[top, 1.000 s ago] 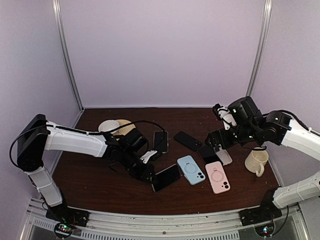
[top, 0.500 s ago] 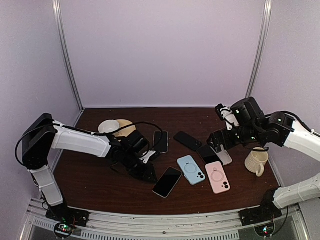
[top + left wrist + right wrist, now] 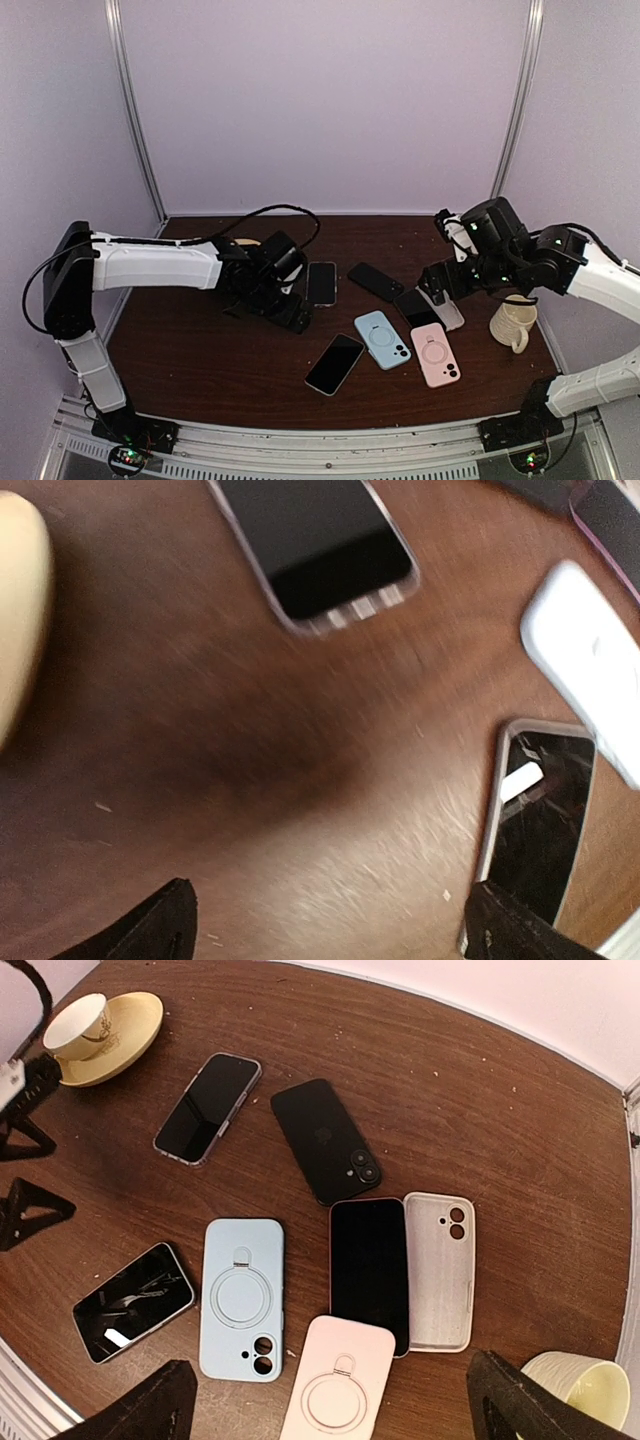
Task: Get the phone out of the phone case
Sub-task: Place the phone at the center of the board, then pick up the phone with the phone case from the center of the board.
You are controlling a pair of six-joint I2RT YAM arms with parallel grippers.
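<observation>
My left gripper (image 3: pixel 330 930) is spread near the cased phone (image 3: pixel 315 545); my right gripper (image 3: pixel 335 1405), spread too, hangs by the white case (image 3: pixel 438 1270), with the mug (image 3: pixel 513 324) to its right.

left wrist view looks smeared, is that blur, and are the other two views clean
Left wrist: streaky, motion-like blur over the dark brown wooden table and the clear-cased black phone; the glossy black-screened phone mirrors a bright light. Right wrist: sharp, but the wide lens bows the table's far edge. Top external: sharp, evenly lit, soft shadows.
</observation>
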